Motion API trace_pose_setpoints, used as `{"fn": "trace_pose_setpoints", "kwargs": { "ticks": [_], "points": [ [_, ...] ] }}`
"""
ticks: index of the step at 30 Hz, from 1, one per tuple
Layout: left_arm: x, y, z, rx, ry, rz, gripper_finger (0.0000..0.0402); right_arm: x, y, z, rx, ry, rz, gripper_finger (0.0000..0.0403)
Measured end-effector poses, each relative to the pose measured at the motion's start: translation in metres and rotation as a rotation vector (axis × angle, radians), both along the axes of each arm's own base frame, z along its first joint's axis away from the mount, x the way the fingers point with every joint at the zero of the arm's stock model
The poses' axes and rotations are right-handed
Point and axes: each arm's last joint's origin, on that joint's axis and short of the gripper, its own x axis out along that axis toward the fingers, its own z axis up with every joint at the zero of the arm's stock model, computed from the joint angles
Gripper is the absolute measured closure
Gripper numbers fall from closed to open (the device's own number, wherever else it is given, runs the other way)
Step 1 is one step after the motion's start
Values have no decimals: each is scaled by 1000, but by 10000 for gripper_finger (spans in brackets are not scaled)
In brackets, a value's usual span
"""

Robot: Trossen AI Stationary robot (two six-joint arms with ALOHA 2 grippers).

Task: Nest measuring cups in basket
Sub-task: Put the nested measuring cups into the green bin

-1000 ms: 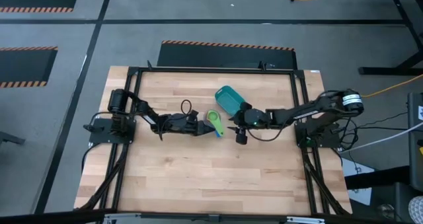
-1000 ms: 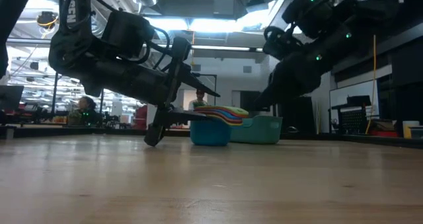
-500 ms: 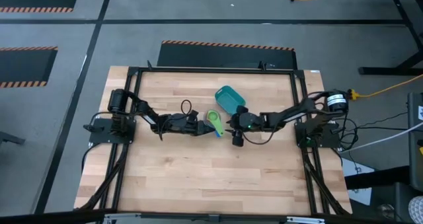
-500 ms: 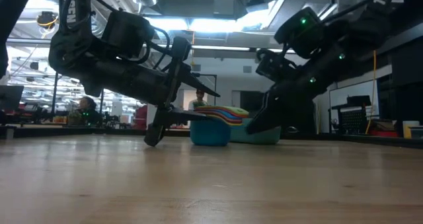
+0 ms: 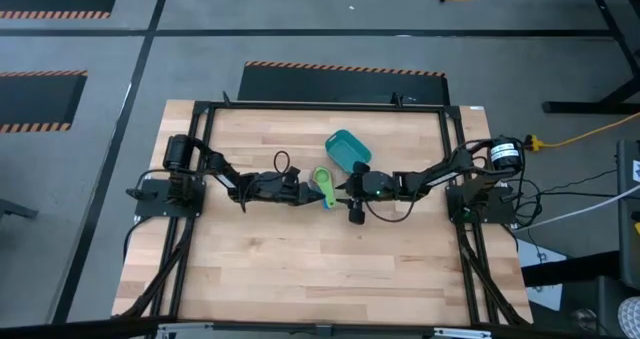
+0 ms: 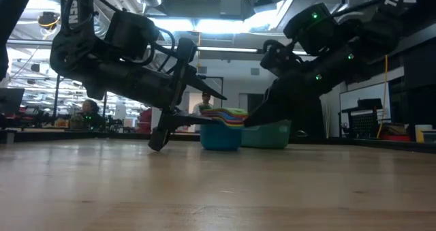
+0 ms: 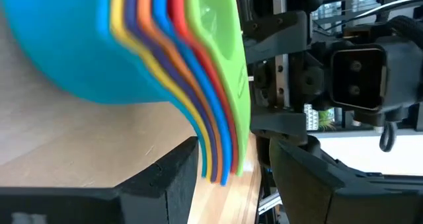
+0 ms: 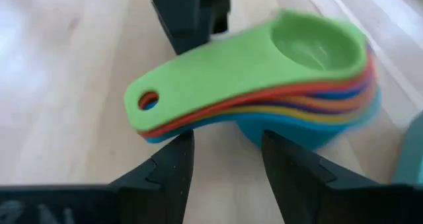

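On the wooden table (image 5: 300, 259) our left gripper (image 5: 305, 190) has its fingers parted either side of the handle ends of the nested measuring cups (image 5: 324, 186), not visibly clamping. The stack sits mid-table, green on top. Our right gripper (image 5: 345, 186), fingers parted, is just short of the handles on the opposite side. Just beyond lies the teal basket (image 5: 348, 148).

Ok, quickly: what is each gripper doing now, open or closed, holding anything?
Left gripper: open, fingers either side of the measuring cups' handles, not clamped.
Right gripper: open, holding nothing.
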Motion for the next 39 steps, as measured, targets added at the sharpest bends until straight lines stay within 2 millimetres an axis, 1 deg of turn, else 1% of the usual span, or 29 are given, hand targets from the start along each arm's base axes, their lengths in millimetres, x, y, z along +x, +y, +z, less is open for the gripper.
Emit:
{"fn": "trace_pose_setpoints", "kwargs": {
  "ticks": [9,17,22,27,30,35,37,39],
  "points": [
    [0,1,0,-16,-3,-45,221,1,1,1,13,-12,15,221],
    [0,0,0,-44,-3,-76,221,-1,1,-2,12,30,14,221],
    [0,0,0,-25,-5,-68,221,-2,1,-3,9,33,16,221],
    [-1,1,6,18,-14,-53,221,-2,0,-3,9,36,16,221],
    [-4,1,8,21,-10,-50,221,-2,0,-3,9,36,16,221],
    [-15,1,14,26,-16,-52,221,-2,0,-3,9,36,16,221],
    [-21,1,17,68,-20,-62,221,-2,0,-3,9,37,15,221],
    [-23,1,24,148,-48,-88,221,-2,0,-3,8,38,13,221]
  ]
}}
